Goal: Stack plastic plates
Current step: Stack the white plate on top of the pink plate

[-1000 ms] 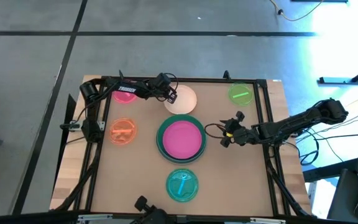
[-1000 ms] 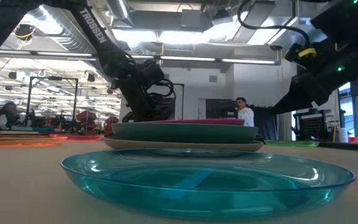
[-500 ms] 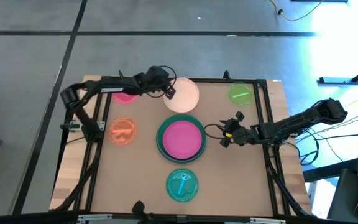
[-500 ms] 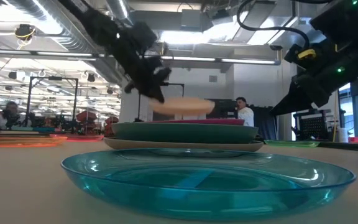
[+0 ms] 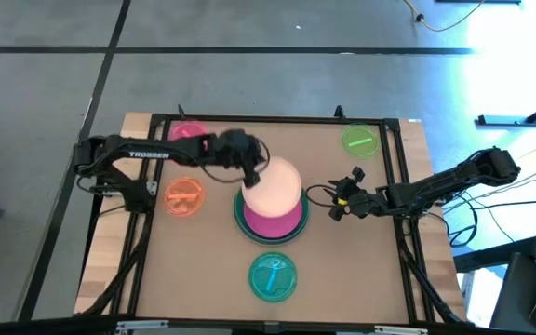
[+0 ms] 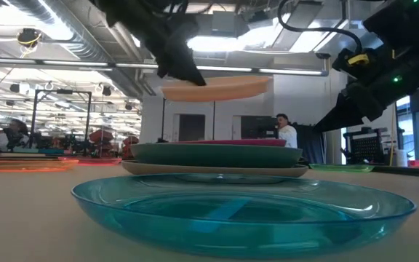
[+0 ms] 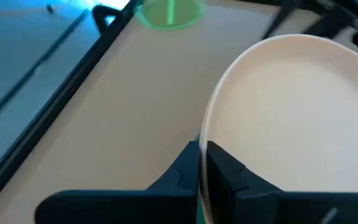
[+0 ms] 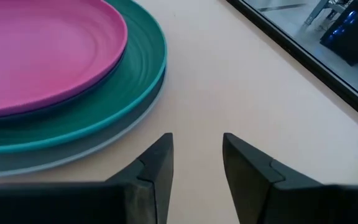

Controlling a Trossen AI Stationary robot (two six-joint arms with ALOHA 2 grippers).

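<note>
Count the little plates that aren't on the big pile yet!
4: small pink plate and orange plate at the table's left, green plate far right, light blue plate near the front. Others may be hidden.

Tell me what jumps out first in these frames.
The left gripper holds a pale pink plate by its rim in the air over the mid-table stack, whose top is a magenta plate. In the low view, a light blue plate fills the foreground. The right gripper waits open just right of the stack.
</note>
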